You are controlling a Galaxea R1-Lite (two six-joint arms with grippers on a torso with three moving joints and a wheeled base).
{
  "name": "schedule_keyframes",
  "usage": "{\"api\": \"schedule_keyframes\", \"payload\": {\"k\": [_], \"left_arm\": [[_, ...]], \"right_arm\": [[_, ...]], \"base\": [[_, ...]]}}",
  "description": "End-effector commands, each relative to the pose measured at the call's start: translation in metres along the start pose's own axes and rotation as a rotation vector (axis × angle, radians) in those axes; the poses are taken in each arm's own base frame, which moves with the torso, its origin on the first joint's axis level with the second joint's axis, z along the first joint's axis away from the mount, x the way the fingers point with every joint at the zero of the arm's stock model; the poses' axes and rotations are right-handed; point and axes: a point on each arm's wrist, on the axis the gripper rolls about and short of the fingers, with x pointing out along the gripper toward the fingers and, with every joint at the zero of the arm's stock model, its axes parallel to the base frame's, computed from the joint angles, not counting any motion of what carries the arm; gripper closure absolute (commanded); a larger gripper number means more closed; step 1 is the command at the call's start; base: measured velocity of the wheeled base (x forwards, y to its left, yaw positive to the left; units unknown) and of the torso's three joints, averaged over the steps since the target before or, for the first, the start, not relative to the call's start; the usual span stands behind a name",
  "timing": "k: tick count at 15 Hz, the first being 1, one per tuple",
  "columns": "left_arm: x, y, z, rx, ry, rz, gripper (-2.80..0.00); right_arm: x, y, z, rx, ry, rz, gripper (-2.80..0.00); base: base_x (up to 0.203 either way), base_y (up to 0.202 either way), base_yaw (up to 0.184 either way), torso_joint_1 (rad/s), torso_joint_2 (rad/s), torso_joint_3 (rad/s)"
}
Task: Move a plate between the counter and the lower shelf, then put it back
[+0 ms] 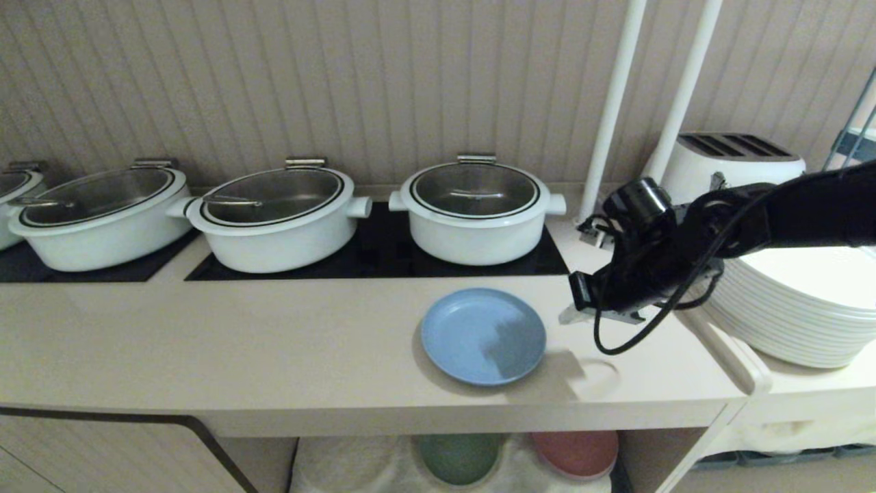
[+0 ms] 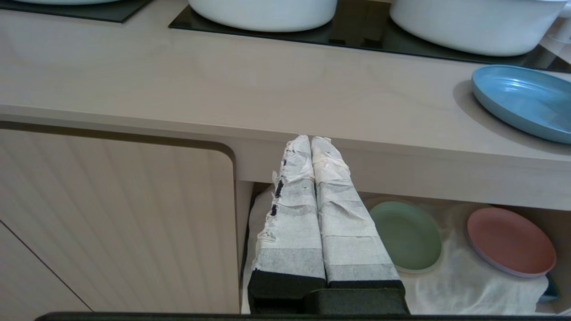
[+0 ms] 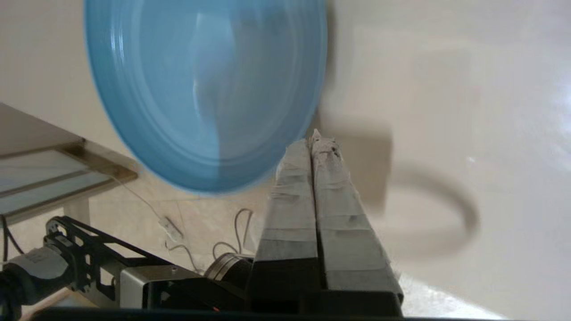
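Note:
The light-blue plate lies flat on the beige counter, near its front edge. My right gripper hovers just to the right of the plate's rim, shut with nothing between its taped fingers. It does not hold the plate. Below the counter, the lower shelf shows its white cloth. My left gripper is shut and empty, parked in front of the counter's front edge, at the left end of the shelf opening.
A green plate and a pink plate lie on the shelf cloth. Four white pots stand on black cooktop panels behind. A stack of white plates and a toaster stand at the right.

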Motion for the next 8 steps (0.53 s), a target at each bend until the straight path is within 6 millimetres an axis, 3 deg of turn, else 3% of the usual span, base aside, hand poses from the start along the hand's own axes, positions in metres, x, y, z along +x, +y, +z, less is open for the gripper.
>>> {"api": "schedule_keyframes", "payload": {"k": [1,8], "left_arm": [[0.0,0.0,0.0,-0.001,-0.001,0.0,0.0],[0.0,0.0,0.0,-0.001,-0.001,0.0,0.0]], "right_arm": [[-0.025,0.006,-0.006,-0.008,-0.041,-0.009,0.0],[-0.11,0.016,-0.053,0.016,-0.255,-0.215,0.0]], "base": [[0.0,0.0,0.0,0.0,0.0,0.0],[0.0,0.0,0.0,0.0,0.0,0.0]]}}
